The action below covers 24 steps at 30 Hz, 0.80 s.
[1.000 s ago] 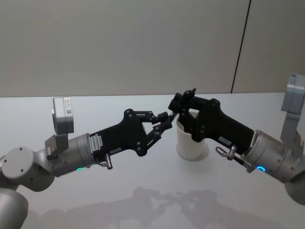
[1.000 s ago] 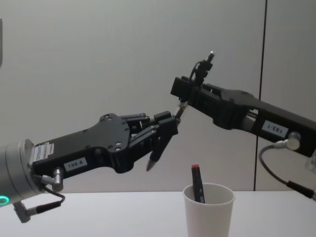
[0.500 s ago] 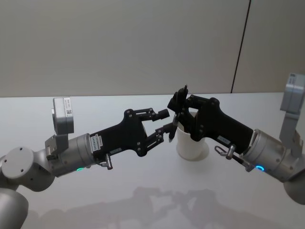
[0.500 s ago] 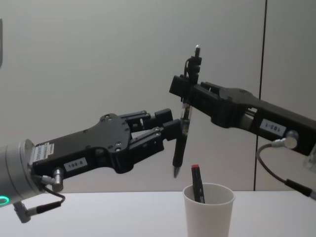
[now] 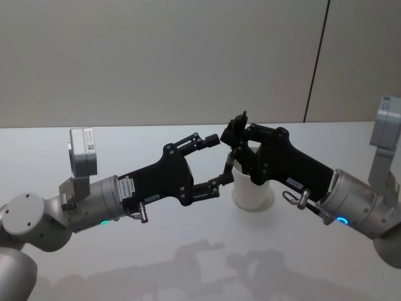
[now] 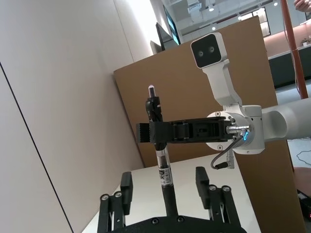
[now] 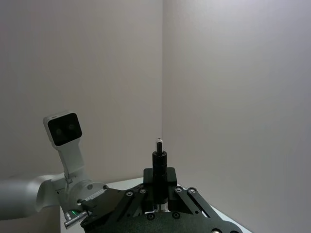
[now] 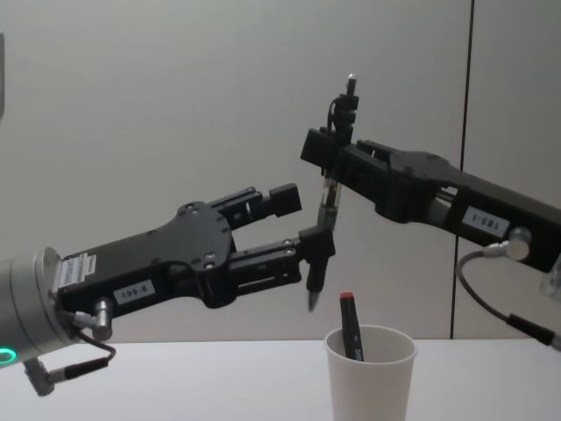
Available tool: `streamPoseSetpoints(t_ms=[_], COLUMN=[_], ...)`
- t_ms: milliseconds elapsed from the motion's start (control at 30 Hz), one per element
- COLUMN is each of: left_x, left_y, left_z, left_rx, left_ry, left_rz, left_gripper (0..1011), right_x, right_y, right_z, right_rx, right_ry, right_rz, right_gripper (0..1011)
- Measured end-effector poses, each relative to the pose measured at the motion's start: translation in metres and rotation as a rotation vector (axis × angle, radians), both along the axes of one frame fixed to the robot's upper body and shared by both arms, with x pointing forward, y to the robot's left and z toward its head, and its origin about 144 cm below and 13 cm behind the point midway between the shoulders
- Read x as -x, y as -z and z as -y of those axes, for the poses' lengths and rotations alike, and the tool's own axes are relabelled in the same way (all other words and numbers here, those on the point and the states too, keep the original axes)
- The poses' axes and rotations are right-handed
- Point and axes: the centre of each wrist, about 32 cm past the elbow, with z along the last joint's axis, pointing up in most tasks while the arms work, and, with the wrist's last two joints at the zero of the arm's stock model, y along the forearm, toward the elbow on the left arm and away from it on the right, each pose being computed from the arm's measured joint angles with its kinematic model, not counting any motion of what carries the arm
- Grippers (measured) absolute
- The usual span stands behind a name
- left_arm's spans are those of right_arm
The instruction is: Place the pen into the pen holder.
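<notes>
Pen holder [image 8: 372, 374] plain white, no print; marker [image 8: 350, 326] inside it is black with a red cap end. Pen [image 8: 326, 224] black, with a clear section carrying a white label with black print, seen in the left wrist view. Both grippers, left gripper [image 8: 294, 230] and right gripper [image 8: 326, 160], matte black with white ID stickers on silver-grey arms; table [image 8: 175, 386] white, wall pale grey.

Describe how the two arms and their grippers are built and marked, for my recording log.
Both arms are silver-grey cylinders with a green-blue light ring at the wrist. The left gripper and right gripper are matte black, flat-bodied, with linkage fingers and visible screws. Each body carries a small white number label, and a thin grey cable loops at each wrist. A white box camera is mounted on each forearm.
</notes>
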Motion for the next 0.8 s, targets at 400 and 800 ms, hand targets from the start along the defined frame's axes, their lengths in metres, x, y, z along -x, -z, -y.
streamPoseSetpoints(t_ms=[400,800], left_x=[0.0000,0.0000], left_y=[0.0000,0.0000], left_z=[0.0000,0.0000], left_rx=[0.000,0.000], left_ry=[0.000,0.000], left_rz=[0.000,0.000], left_gripper=[1000,1000], right_x=[0.0006,0.0007], right_y=[-0.0010,-0.0021], right_z=[0.0016,0.0096], right_rx=[-0.002,0.011], right_ry=[0.014,0.119], right_rz=[0.009,0.058], right_gripper=[147,147])
